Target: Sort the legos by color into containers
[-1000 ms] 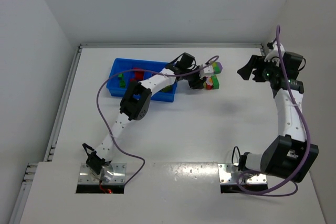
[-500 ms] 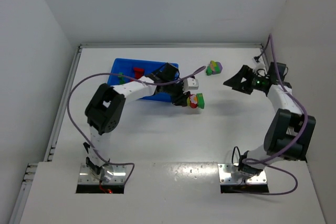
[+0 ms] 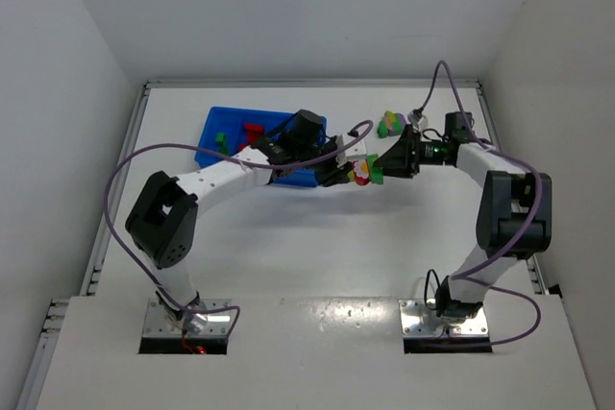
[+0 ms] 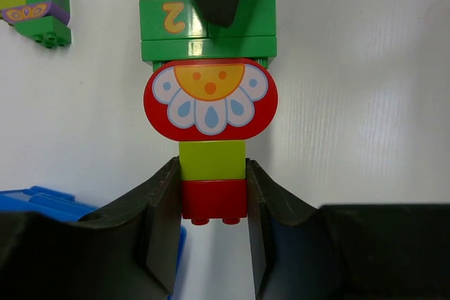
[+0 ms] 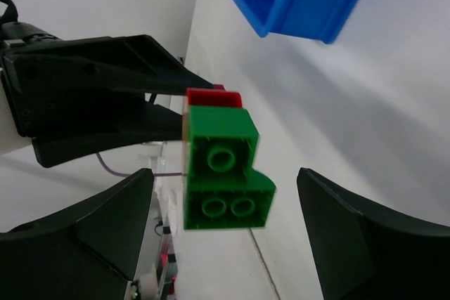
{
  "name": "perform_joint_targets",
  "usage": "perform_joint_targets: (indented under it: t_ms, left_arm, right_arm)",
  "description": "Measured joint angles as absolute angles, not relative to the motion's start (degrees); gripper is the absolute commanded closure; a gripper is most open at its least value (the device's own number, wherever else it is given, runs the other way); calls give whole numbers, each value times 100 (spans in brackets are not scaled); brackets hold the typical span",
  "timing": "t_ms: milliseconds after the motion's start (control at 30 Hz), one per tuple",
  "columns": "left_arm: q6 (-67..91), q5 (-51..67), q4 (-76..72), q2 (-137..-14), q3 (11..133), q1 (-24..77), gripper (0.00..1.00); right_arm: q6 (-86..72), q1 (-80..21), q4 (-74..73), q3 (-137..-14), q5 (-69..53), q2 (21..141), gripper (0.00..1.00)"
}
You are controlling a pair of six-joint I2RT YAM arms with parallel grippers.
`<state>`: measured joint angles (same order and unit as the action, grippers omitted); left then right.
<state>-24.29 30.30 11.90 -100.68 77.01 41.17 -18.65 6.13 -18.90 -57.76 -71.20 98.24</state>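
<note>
lego clump (image 4: 209, 121) sits pinched by the left gripper (image 4: 211, 201), with the right gripper (image 5: 225, 184) spread round its green end. a skewed pull could twist it loose.

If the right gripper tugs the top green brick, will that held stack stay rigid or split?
The stack looks stiff plastic, but it is pressed-together pieces, likely splitting at a seam. The left gripper clamps only its red end; it might pivot.

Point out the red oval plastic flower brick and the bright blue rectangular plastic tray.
Red oval plastic flower brick (image 4: 211, 96): left wrist view, printed face.
Bright blue rectangular plastic tray (image 5: 309, 5): right wrist view, outer wall.
</note>
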Motion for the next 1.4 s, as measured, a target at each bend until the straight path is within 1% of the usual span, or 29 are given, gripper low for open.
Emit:
perform_joint_targets:
  t_ms: [67,100,167,200,300,333,367,400,433,533,633,833,867,967,1000,1167,1267,1400]
  left_arm:
    - [-2412,3000,1144,-10068,7701,4160,90]
    - [-2408,2995,1127,-10068,7701,4180,90]
    - [-2392,2971,1100,-10068,7701,4215,90]
    - [-2390,2965,1100,-10068,7701,4224,90]
    - [-2392,2934,1083,-10066,7701,4228,90]
    - [-2403,2912,1046,-10066,7701,4233,90]
    - [-2418,2891,1028,-10066,7701,4241,90]
    - [-2414,2882,1013,-10066,7701,4241,90]
    - [-2412,2875,1009,-10066,7701,4244,90]
    - [-2414,2875,888,-10060,7631,4244,90]
    - [-2440,2851,755,-9961,7341,4228,90]
    - [-2637,2724,926,-9686,6600,4108,90]
    - [-2655,2711,967,-9682,6547,4099,90]
    - [-2679,2700,1028,-9682,6464,4095,85]
    - [-2679,2731,1050,-9682,6462,4093,85]
    - [-2418,3229,1133,-9804,6580,3957,89]
    - [-1850,3850,1135,-10151,6954,3649,92]
    - [-978,4591,1096,-10735,7583,3216,92]
  right_arm:
    - [-1863,506,-1863,-5927,-7203,9889,17]
    - [-1863,464,-1848,-5981,-7231,9909,23]
    - [-1831,388,-1824,-6058,-7295,9924,40]
    - [-1828,366,-1822,-6077,-7325,9924,55]
    - [-1841,355,-1806,-6093,-7328,9931,71]
    - [-1885,388,-1813,-6090,-7334,9939,81]
    - [-1931,412,-1828,-6082,-7343,9944,86]
    - [-1933,436,-1824,-6066,-7378,9944,94]
    - [-1929,445,-1817,-6055,-7402,9944,96]
    - [-1868,569,-1874,-6010,-7470,9942,99]
    - [-1354,768,-2373,-5979,-7544,9942,100]
    - [976,1398,-4788,-6510,-7371,10259,100]
    - [1258,1424,-5048,-6569,-7336,10322,100]
    - [1894,1439,-5699,-6608,-7196,10414,100]
    - [2056,1411,-5852,-6608,-7131,10414,100]
    - [2445,1192,-6191,-6722,-6973,10412,100]
    - [2552,1070,-6206,-6788,-6842,10363,100]
    - [2604,996,-6173,-6796,-6578,10213,100]
